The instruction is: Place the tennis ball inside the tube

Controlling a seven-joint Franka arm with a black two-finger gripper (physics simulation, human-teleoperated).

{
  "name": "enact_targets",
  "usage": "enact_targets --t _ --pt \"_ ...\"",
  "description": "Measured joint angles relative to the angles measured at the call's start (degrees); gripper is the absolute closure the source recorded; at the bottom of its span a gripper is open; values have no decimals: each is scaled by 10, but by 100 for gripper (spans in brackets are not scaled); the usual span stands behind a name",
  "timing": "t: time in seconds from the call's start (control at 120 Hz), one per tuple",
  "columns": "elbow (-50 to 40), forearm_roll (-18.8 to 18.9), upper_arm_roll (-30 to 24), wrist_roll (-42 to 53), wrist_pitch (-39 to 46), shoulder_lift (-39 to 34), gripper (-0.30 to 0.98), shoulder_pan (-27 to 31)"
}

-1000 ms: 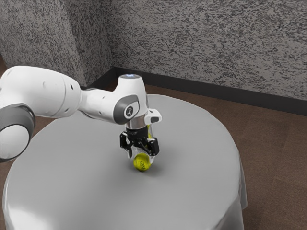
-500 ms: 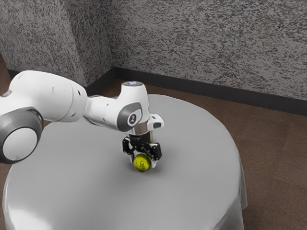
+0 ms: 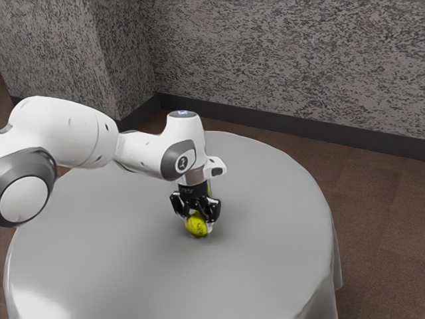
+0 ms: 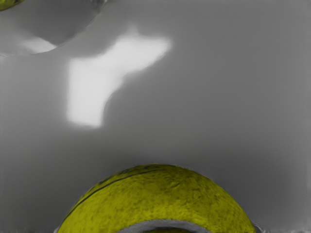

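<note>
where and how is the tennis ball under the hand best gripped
Across its widest part, coming straight down from above: the tennis ball is round, so a squeeze there from opposite sides should slip least, and the gripper points down over it.

The light is soft and rather dim. In the exterior view, a white glare lies on the table (image 3: 265,199) at its near left, and a faint shadow surrounds the tennis ball (image 3: 197,226). The wrist view has strong white reflection.
</note>
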Motion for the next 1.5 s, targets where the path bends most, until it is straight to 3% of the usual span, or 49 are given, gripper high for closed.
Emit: enact_targets --t 0.217,0.342,0.433,0.683,0.942,1.175,1.5 --pt "-25 7 0 -7 -46 -116 40 -1" --pt "-17 35 0 -14 -100 -190 43 -2" --pt "32 52 0 -18 -140 -206 44 1" --pt "195 62 35 -24 -245 -147 44 6" --pt "332 51 43 -22 -294 -50 43 43" --pt "389 37 45 -18 -304 -2 37 58" --pt "394 24 46 -14 -289 15 35 60"
